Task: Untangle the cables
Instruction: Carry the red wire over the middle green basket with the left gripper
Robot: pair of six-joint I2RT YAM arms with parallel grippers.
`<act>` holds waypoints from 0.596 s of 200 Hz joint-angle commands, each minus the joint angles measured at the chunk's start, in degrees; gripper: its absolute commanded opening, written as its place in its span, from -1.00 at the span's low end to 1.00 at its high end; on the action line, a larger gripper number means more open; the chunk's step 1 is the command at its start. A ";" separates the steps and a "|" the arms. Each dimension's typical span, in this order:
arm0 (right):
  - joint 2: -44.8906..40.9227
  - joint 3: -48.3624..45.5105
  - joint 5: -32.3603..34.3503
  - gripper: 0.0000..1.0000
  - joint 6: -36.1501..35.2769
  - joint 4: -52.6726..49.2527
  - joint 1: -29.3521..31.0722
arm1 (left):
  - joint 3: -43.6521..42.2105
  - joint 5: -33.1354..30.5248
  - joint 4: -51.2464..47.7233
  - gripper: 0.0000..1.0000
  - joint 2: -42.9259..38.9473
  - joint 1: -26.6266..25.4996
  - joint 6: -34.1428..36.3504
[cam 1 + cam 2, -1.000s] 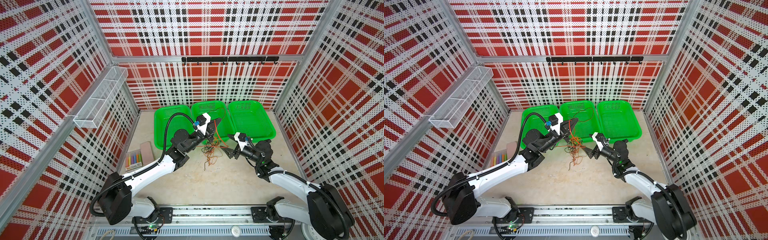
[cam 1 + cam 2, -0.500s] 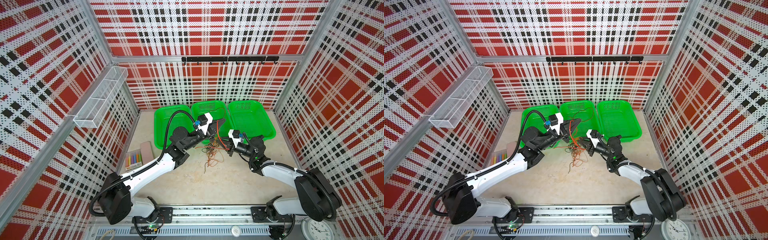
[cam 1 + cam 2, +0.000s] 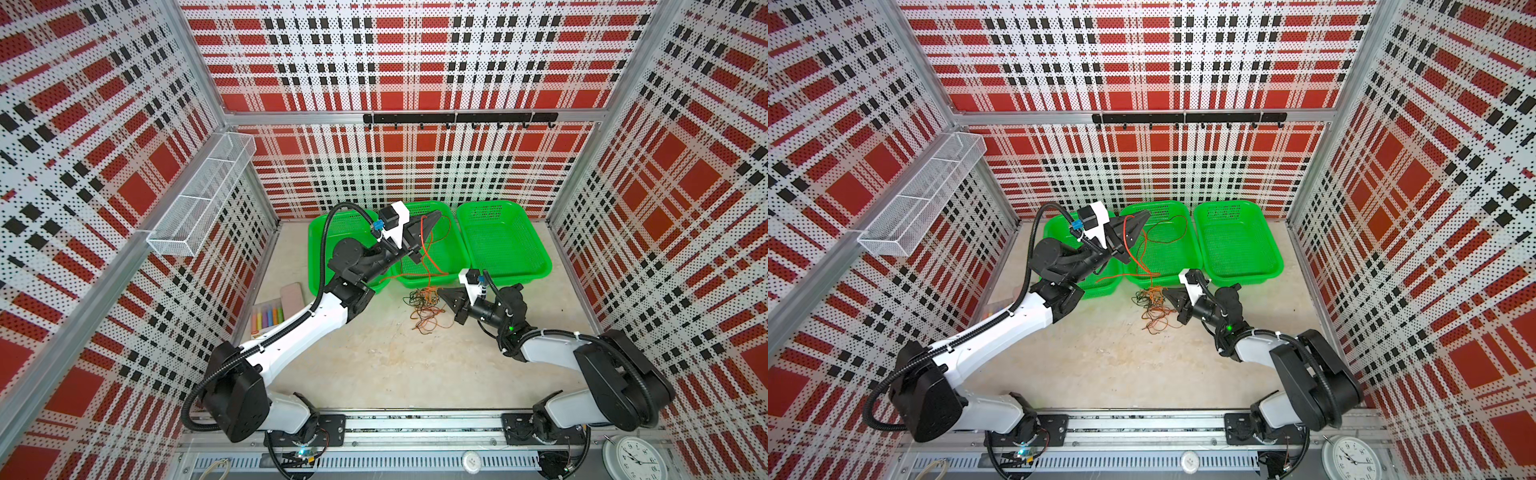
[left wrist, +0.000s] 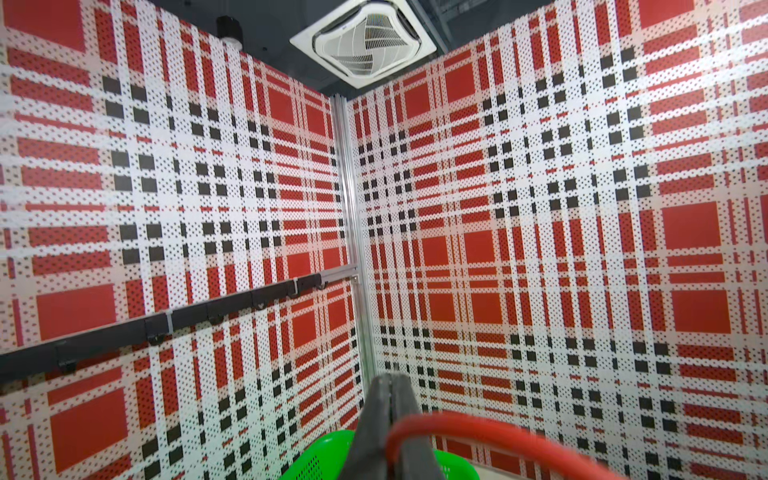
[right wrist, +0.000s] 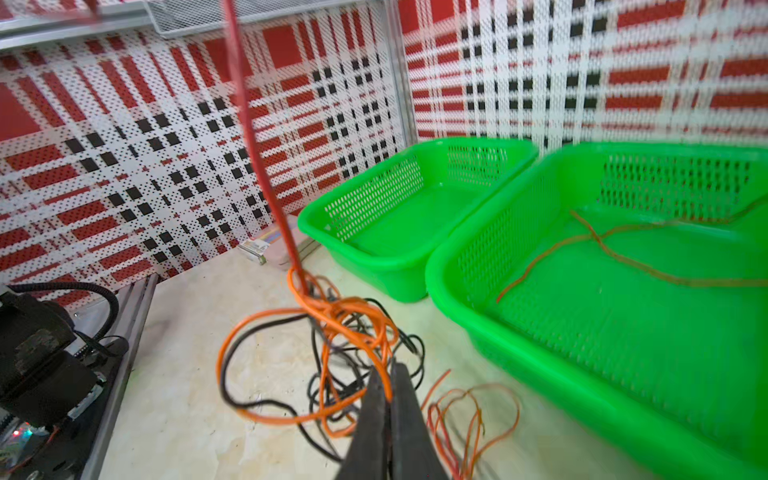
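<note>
beige tabletop (image 3: 374, 365): left gripper (image 3: 434, 217) clenched on red cable (image 5: 257, 158); right gripper (image 5: 388, 374) pinching orange cable (image 5: 218, 370) in tangle (image 5: 345, 332).

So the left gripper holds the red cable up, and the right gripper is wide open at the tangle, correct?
No: the right gripper is shut on the tangle, as the right wrist view shows. The left gripper does hold the red cable up.

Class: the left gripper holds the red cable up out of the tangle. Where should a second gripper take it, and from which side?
Probably the bare, straight stretch of red cable just above the tangle: it runs steeply and alone there. Come in level from the side of the right gripper, jaws across it; lower down, orange loops crowd it.
</note>
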 commanded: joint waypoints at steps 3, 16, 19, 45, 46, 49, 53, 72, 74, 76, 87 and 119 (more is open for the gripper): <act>3.37 -3.73 7.02 -1.00 4.62 6.12 2.02 | 4.12 -0.54 2.51 -1.00 1.44 0.51 -0.40; 4.90 -4.92 10.20 -1.00 4.44 7.58 3.85 | 5.91 -1.22 2.36 -1.00 2.25 0.87 -0.28; 5.20 -5.04 11.01 -1.00 4.48 7.60 4.19 | 6.41 -1.44 2.28 -1.00 2.42 0.93 -0.22; 6.98 -6.12 14.91 -1.00 7.02 9.65 4.75 | 10.59 -3.66 0.46 -1.00 4.42 1.19 1.30; 6.95 -6.28 15.29 -1.00 7.10 9.98 4.71 | 10.76 -3.77 0.43 -1.00 4.50 1.22 1.30; 7.01 -6.50 15.71 -1.00 7.28 10.35 4.75 | 11.21 -4.18 0.17 -1.00 4.85 1.24 1.48; 6.96 -6.76 16.35 -1.00 7.48 10.82 4.78 | 11.83 -4.57 0.00 -1.00 5.38 1.30 1.70; 6.06 -7.35 17.52 -1.00 7.60 10.72 4.76 | 14.43 -6.76 -0.16 -1.00 8.53 2.04 1.45; 5.95 -7.31 17.56 -1.00 7.65 10.58 4.71 | 14.75 -7.14 -0.18 -1.00 8.96 2.14 1.23; 5.82 -7.24 17.57 -1.00 7.66 10.28 4.72 | 15.01 -7.50 -0.16 -1.00 9.38 2.26 1.08; 4.85 -7.10 17.21 -1.00 7.52 8.65 4.70 | 16.53 -7.87 -0.19 -1.00 12.18 3.00 0.53; 1.08 -5.88 18.18 -1.00 6.39 1.77 4.73 | 21.14 -8.81 -0.06 -1.00 21.87 5.87 -0.90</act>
